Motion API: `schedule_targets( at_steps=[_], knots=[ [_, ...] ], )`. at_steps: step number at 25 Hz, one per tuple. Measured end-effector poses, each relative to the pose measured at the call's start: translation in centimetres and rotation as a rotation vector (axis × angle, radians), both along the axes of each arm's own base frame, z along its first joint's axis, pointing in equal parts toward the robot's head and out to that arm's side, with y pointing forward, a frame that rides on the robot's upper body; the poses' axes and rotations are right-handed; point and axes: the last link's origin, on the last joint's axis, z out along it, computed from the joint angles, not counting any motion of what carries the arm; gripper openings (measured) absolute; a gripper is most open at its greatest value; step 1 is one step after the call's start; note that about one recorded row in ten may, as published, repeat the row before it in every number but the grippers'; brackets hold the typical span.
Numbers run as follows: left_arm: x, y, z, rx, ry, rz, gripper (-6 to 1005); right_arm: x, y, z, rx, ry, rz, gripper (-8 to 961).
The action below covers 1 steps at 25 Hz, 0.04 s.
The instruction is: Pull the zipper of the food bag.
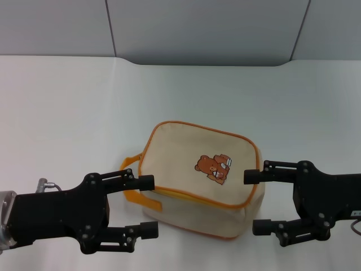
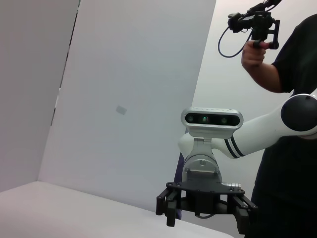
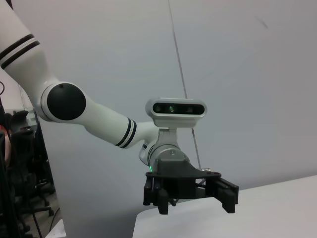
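The beige food bag [image 1: 192,169] with orange piping and a brown bear print lies on the white table [image 1: 67,113], in the middle of the head view. Its yellow-orange zipper strip [image 1: 194,197] runs along the near top edge; I cannot make out the silver pull tab. The handle loop [image 1: 134,195] sticks out on the bag's left. My left gripper [image 1: 149,206] is open beside the handle end, fingers pointing at the bag. My right gripper [image 1: 255,202] is open at the bag's right end. Neither holds anything.
The left wrist view shows the right gripper [image 2: 205,218] across from it and a person [image 2: 285,99] holding a black hand controller behind. The right wrist view shows the left gripper [image 3: 194,201]. A grey wall [image 1: 203,28] rises behind the table.
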Motion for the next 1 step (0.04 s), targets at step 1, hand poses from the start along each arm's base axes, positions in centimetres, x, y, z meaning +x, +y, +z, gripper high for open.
schedule_targets(
  at_steps=[1],
  knots=[
    [0.00,0.00,0.00,0.000,0.000,0.000,818,0.00,0.00,0.00,0.000,0.000,0.000,838]
  ],
)
